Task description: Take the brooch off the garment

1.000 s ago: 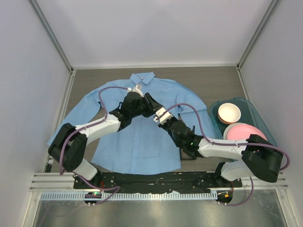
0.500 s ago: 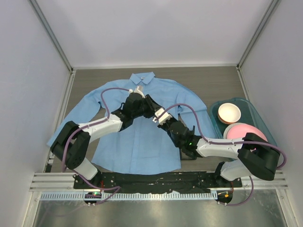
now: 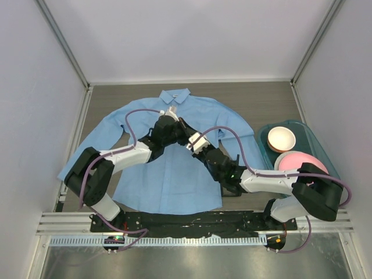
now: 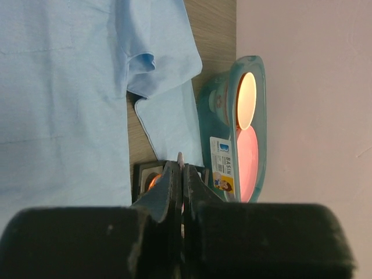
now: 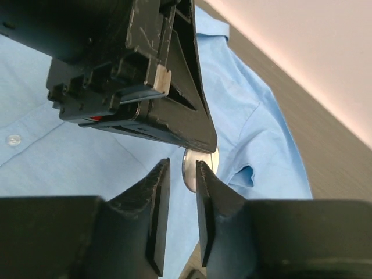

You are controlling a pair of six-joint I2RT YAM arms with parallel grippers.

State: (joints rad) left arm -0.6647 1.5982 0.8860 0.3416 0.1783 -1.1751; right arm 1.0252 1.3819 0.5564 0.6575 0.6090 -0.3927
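Silver brooch (image 5: 190, 167), one, clamped in left end effector (image 4: 181, 165); right end effector (image 5: 182, 165) slightly apart; one shirt (image 3: 168, 171); two bowls (image 3: 281, 138).

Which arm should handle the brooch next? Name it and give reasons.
Right, probably. The left tool is shut on the brooch above the shirt, while the right tool stands open close to it, and the teal basin lies on the right arm's side.
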